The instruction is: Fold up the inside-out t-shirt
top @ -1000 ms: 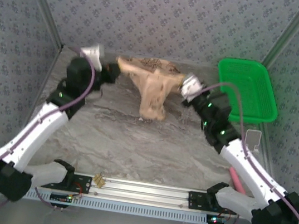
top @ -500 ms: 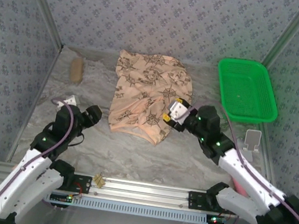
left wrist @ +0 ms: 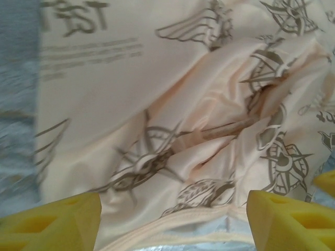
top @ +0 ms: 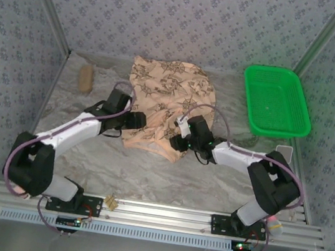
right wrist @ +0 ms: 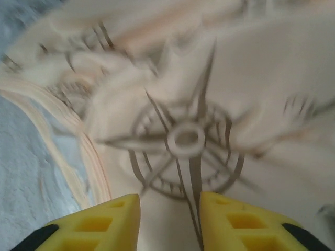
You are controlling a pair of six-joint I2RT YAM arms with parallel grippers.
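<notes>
Both arms have swung in since half a second ago: left arm (top: 82, 128) off the near-left desk (top: 147, 176) to the shirt's left edge, right arm (top: 234, 154) down to its near-right corner. Soft tan-beige t-shirt with dark compass prints (top: 169, 94) lies spread mid-desk toward the far wall. It hasn't moved, runs slightly longer far-to-near, and its near hem is rumpled. Left jaws wide apart, yellow pads (left wrist: 57, 219) either side of the hem band, cloth straight ahead, nothing clamped. Right jaws part open over a compass print (right wrist: 186, 138); can't tell if cloth is pinched. Both are about equally close, flanking the near edge, so a far-ward fold looks set up. Green plastic basket (top: 277, 101) far right and small tan oblong block (top: 85, 78) far left sit well apart. Nothing in the way.
</notes>
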